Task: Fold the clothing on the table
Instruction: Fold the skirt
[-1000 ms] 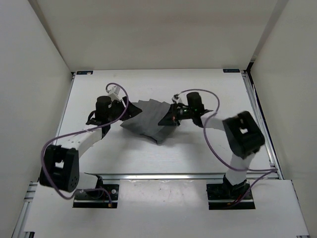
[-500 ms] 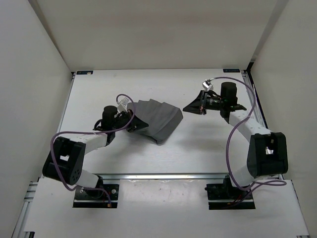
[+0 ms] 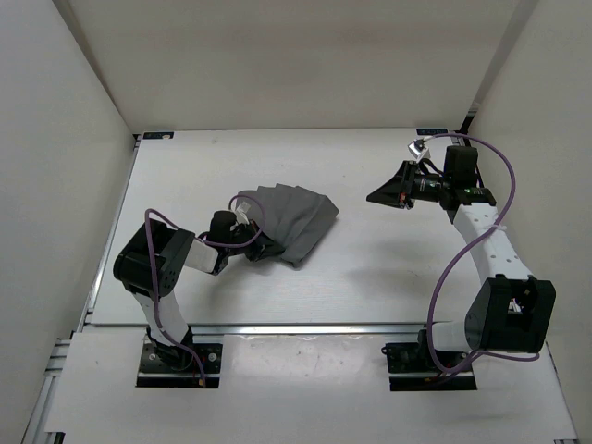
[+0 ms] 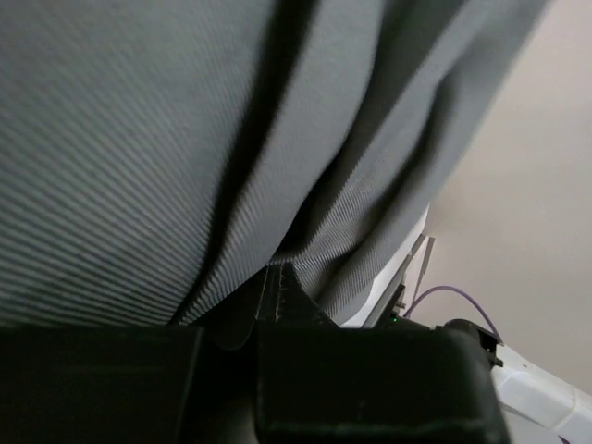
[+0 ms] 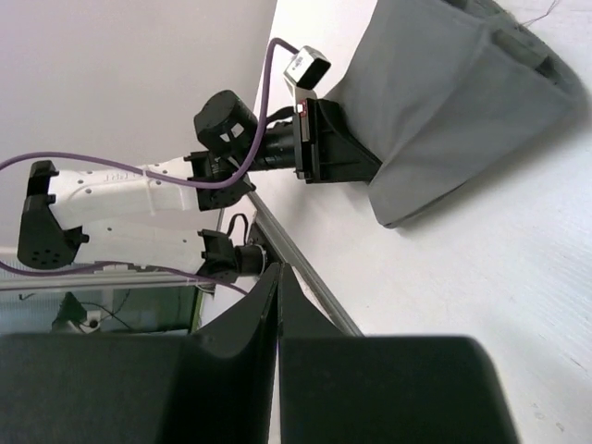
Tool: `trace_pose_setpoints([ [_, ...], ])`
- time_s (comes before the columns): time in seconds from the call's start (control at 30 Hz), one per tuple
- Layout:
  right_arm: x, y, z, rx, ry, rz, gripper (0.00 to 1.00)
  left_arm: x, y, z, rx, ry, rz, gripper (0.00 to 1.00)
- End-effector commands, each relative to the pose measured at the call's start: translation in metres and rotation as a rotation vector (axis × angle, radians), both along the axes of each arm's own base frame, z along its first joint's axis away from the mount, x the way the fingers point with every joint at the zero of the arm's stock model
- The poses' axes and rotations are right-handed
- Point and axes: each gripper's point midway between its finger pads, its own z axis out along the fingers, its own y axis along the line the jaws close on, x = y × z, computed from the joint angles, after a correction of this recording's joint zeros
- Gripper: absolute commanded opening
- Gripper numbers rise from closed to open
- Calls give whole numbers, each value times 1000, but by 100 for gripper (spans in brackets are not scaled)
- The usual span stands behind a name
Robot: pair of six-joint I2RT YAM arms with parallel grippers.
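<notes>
The grey pleated clothing point(image 3: 294, 217) lies bunched a little left of the table's point(image 3: 388, 277) middle. The left gripper point(image 3: 266, 248) is clamped on its near edge. The right gripper point(image 3: 377, 197) hangs near the right edge, fingers pressed together, holding nothing.

White back wall point(image 3: 277, 65), white side walls point(image 3: 55, 139), metal rail point(image 3: 305, 327)

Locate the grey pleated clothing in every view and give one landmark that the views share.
Top external: clothing left of centre on the table.
Left wrist: clothing fills most of the frame.
Right wrist: clothing at upper right.
Shared landmark: the left end effector, shut on the clothing's edge, seen in all three.
</notes>
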Motion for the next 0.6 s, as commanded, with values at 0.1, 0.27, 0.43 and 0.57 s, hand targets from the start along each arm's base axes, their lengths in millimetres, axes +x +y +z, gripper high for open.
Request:
trace_pose_setpoints([
  [0.1,-7,0,12,-3,-39,35,0,26,-20,53,-45,-174,1,0],
  [0.27,-7,2,4,28,-32,39,0,48,-18,156,-92,-409,17,1],
  [0.43,-8,-6,-6,61,-15,15,0,67,53,163,-1,-420,204,6],
  [0.57,-4,-9,-4,80,-18,20,0,60,78,113,11,-266,232,1],
])
